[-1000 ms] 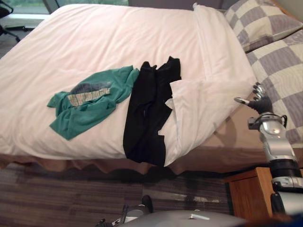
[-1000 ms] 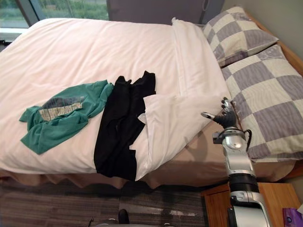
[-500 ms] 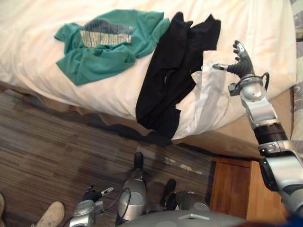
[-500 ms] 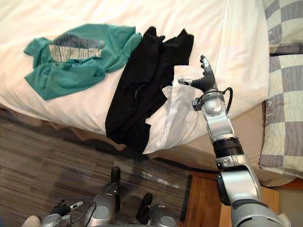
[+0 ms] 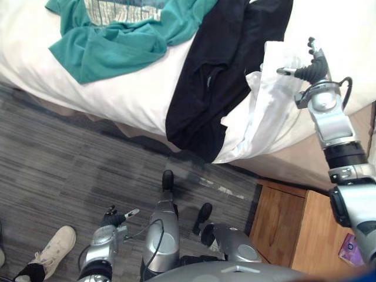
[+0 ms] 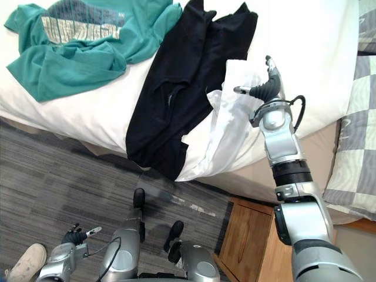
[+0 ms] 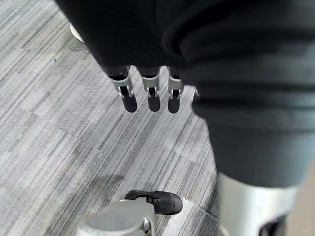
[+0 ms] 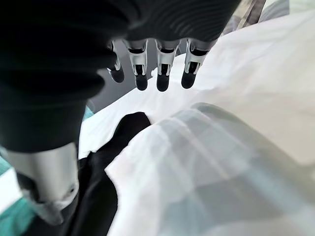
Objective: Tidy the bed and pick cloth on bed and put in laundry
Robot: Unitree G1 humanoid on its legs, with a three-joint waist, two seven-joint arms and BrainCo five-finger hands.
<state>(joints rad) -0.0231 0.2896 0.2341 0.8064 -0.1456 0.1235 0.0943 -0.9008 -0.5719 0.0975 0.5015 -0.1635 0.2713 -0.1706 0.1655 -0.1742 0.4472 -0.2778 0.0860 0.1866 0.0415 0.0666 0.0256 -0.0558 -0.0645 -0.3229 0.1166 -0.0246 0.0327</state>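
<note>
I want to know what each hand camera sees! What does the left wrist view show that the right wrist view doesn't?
Left wrist view: the left hand hangs over the grey striped floor.

Right wrist view: the right hand is over the bed, with the folded white duvet, the black garment and a bit of the green shirt past it.

Both: a hand with a dark ribbed cover and straight fingers, holding nothing.

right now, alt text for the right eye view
The robot's right hand, fingers open, hovers over the folded-back white sheet corner at the edge of the bed. A black garment and green t-shirt lie beside it.
</note>
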